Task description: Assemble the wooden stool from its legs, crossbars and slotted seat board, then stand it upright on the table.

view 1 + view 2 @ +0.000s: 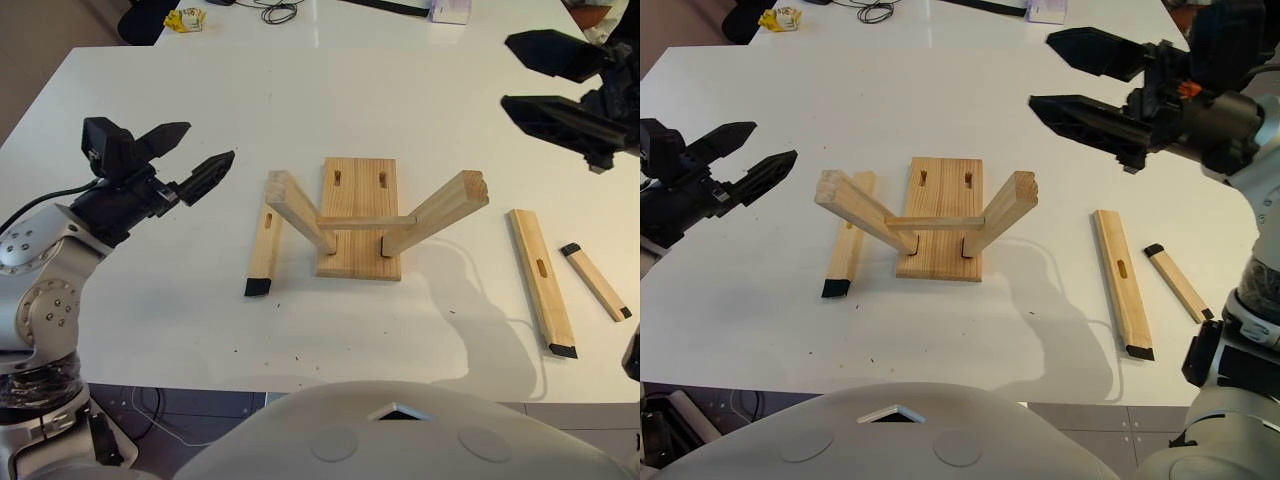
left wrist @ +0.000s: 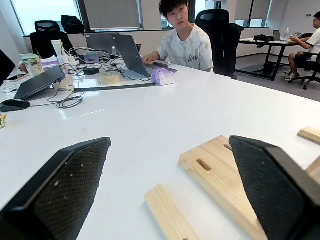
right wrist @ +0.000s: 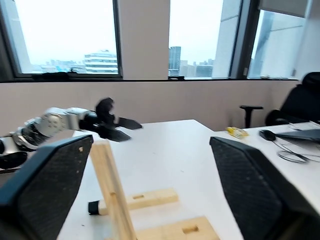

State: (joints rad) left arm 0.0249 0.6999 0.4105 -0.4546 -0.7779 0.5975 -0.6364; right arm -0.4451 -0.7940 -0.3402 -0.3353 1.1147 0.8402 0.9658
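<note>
On the table (image 1: 420, 110), the seat board (image 1: 360, 200) holds two splayed legs (image 1: 300, 212).

You have a white table (image 1: 400, 90) under everything. Near its far left corner sits a small yellow item (image 1: 186, 18), possibly a crumpled wrapper, with a loop of dark cable (image 1: 280, 12) close by. Toward the far edge, the left wrist view gives you an open grey laptop (image 2: 131, 52), a darker laptop (image 2: 40, 82) near a black mouse (image 2: 12, 104), a roll of tape (image 2: 111, 77) and a lilac box (image 2: 162, 76). A black office chair (image 2: 220, 27) stands beyond the table.
</note>
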